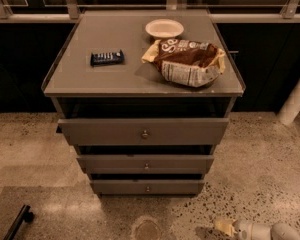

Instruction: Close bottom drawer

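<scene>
The bottom drawer (pixel 147 187) is the slimmest grey-brown front at the foot of the cabinet, with a small round knob (pixel 148 188). It stands slightly pulled out, with a dark gap above it. The middle drawer (pixel 146 164) and the top drawer (pixel 144 131) above it also stand partly out. My gripper (pixel 223 227) is low at the bottom right of the view, near the floor. It is below and to the right of the bottom drawer and apart from it. Its white arm (pixel 262 231) runs off to the right.
On the cabinet top (pixel 90 79) lie a brown chip bag (pixel 187 61), a white bowl (pixel 164 28) and a dark blue snack bar (pixel 107 58). A black object (pixel 17 222) lies on the floor at bottom left. A white post (pixel 295 104) stands at right.
</scene>
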Controlling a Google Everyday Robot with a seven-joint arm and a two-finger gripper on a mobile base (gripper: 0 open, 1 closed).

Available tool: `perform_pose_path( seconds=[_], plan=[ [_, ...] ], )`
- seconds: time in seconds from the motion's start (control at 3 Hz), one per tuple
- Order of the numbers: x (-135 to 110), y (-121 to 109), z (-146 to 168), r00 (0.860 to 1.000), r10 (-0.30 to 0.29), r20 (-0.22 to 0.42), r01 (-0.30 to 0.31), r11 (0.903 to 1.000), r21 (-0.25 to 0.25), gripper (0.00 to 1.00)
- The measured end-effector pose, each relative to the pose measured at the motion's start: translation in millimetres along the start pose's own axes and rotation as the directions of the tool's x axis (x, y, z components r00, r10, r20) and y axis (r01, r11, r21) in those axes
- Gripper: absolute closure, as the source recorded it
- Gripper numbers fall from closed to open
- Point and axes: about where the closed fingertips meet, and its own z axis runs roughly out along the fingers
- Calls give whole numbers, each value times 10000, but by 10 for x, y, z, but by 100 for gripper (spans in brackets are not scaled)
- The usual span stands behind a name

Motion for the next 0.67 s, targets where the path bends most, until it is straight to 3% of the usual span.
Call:
perform_pose_path(
  seconds=[0.33, 0.67],
  plan=[
    [0, 1, 2, 10000, 0, -1, 0, 10000, -3, 11],
    [0, 1, 3, 10000, 1, -2, -1, 10000, -4, 0]
  ],
)
